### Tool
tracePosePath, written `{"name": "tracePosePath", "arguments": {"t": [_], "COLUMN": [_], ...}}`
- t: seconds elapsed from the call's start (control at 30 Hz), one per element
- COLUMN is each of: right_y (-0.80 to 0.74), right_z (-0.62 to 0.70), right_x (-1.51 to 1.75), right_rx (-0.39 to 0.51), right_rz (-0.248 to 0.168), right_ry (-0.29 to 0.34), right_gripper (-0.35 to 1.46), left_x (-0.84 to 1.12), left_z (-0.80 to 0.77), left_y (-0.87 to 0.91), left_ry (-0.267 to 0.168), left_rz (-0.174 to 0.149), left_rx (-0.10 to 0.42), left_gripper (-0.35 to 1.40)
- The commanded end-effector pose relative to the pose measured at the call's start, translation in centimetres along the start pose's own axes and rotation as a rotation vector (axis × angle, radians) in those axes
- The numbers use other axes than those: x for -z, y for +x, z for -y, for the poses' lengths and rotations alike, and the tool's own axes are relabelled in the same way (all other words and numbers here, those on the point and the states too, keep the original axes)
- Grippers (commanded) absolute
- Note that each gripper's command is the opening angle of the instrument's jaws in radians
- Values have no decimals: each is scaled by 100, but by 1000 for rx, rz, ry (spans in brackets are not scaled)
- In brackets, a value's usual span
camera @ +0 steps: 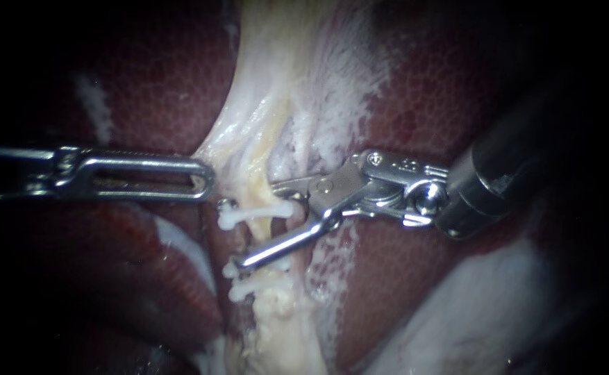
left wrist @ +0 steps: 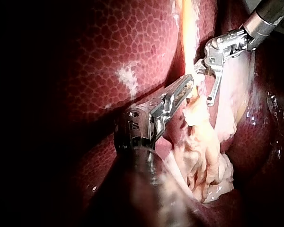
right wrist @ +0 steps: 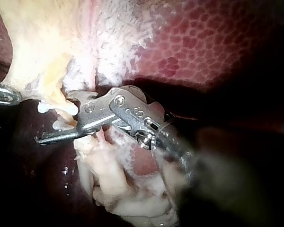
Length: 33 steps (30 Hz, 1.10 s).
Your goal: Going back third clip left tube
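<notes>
Now, the right instrument [camera: 258, 226] sits at the tube [camera: 276, 309] with its jaws wide open and nothing gripped. 1 jaw lies slanted across the tube. The other points just above the top clip [camera: 255, 212], so that white clip sits in the gap between them. 3 white clips cross the tube in all. The middle clip [camera: 231, 269] shows at the slanted jaw's tip, partly hidden by it, and just below that is the bottom clip [camera: 257, 289].

Over on the other side, the left instrument [camera: 203, 182] comes in level. Its jaws are closed on the edge of the pale tissue [camera: 248, 132] that fans up from the tube and peaks toward the tip. Dark red liver [camera: 158, 83] lies on both sides.

From the right wrist camera, the open jaws bracket a white clip, and the left instrument's tip meets the far edge of the pale tissue.
</notes>
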<state>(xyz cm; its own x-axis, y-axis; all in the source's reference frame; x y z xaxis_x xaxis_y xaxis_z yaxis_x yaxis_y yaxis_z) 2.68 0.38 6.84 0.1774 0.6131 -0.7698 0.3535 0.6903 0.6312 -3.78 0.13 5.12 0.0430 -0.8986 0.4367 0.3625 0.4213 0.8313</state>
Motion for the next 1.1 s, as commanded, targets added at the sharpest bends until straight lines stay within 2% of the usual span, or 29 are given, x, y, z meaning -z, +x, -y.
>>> {"name": "tracePosePath", "arguments": {"t": [0.03,0.37,0.5,0.7,0.9,1.1], "right_y": [-2,-18,-17,-12,2,7], "right_z": [0,3,4,2,-3,3], "right_x": [-4,-32,-32,-9,25,51], "right_rx": [1,13,12,18,44,67], "right_rz": [0,10,9,6,1,1], "right_ry": [-4,24,24,10,-24,-46], "right_gripper": [59,60,60,59,60,60], "left_x": [0,0,0,1,1,2], "left_z": [0,1,1,1,1,1], "left_y": [0,0,0,0,0,0], "left_ry": [-1,-1,-1,0,0,0], "left_rz": [0,0,0,0,0,0], "left_rx": [0,0,0,0,0,0], "left_gripper": [-35,-35,-35,-35,-35,-35]}}
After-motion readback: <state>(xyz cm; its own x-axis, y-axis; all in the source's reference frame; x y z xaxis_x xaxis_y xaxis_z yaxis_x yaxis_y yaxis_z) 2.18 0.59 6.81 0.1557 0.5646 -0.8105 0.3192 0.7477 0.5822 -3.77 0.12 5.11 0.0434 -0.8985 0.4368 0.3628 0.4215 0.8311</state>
